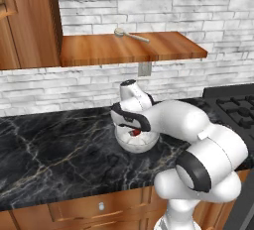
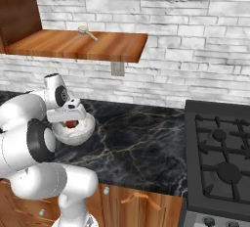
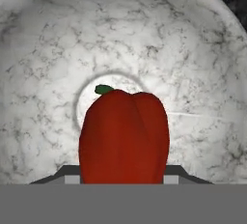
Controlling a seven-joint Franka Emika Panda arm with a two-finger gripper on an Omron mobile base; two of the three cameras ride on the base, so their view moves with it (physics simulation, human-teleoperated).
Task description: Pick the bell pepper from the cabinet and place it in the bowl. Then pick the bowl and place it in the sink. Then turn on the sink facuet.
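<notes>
Closest to the hand, the bell pepper (image 3: 124,136) sits dark red with its small green stem pointing away, right between the 2 fingers, whose grey tips flank it on either side. The gripper (image 1: 135,131) looks clamped on the bell pepper, held down inside the bowl (image 3: 43,73), over the round mark at the middle of its floor. Whether the pepper touches the floor I cannot tell. The bowl stands on the black marble counter (image 1: 59,149), with the white hand hanging directly above it. Off to the right lies the stove (image 2: 219,157). Further back, against the white brick wall, the cabinet (image 1: 134,48) shows its flat shelf board, with 1 pale spoon (image 1: 130,35) lying on it.
</notes>
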